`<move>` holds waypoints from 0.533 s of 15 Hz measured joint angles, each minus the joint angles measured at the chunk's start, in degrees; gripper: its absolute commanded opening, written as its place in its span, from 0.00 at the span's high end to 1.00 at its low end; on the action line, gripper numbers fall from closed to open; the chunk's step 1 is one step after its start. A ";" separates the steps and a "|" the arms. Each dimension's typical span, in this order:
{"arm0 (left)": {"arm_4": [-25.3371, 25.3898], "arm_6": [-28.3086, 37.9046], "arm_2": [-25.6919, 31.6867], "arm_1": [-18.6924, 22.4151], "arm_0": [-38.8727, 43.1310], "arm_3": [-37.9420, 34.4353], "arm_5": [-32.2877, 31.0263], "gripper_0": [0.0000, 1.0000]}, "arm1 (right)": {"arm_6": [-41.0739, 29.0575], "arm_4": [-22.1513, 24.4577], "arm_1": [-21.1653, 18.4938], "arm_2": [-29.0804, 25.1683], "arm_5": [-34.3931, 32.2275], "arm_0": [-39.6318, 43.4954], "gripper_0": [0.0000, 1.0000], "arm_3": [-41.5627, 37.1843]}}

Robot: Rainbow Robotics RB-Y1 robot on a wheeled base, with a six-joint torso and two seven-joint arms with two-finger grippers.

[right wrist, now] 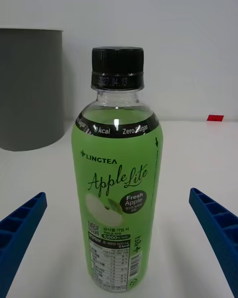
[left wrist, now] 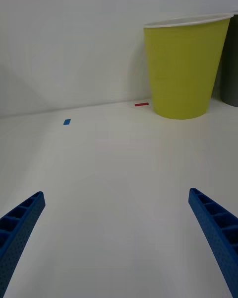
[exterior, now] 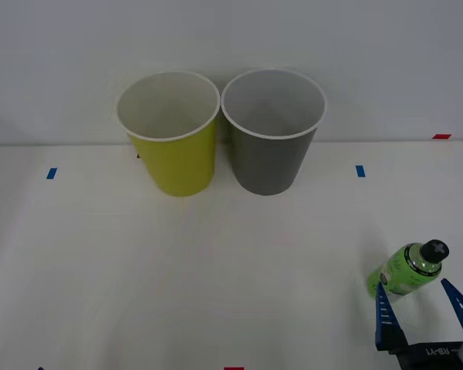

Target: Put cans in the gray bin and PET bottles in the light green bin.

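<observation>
- The PET bottle [exterior: 411, 270] stands upright on the counter [exterior: 216, 293] at the frame's lower right, between the right gripper's [exterior: 424, 308] wide-open jaws.
- A good grasp closes squarely on the label, below the black cap [right wrist: 117, 59].
- The light green bin [exterior: 170, 131] waits upper left; the left gripper [left wrist: 119, 238] idles, jaws wide.

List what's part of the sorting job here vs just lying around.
Job: PET bottle, upright between the open right pincer fingers; light green bin; gray bin; open left pincer.
Lying about: blue tape marks, red tape marks on the table.
</observation>
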 measured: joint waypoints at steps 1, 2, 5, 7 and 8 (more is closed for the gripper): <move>0.00 0.00 0.00 0.00 0.00 0.00 0.00 0.00 | 0.04 -0.14 0.90 -0.56 0.67 -0.32 0.00 0.00; 0.00 0.00 0.00 0.00 0.00 0.00 0.00 0.00 | 0.09 -0.25 1.66 -1.02 1.32 -0.84 0.00 0.00; 0.00 0.00 0.00 0.00 0.00 0.00 0.00 0.00 | 0.28 -0.17 3.93 -2.01 3.99 -3.07 0.00 0.01; 0.00 0.00 0.00 0.00 0.00 0.00 0.00 0.00 | 0.34 0.15 5.08 -2.64 5.61 -4.70 0.00 0.01; 0.00 0.00 0.00 0.00 0.00 0.00 0.00 0.00 | 0.34 0.12 5.38 -2.89 6.10 -5.28 0.00 0.00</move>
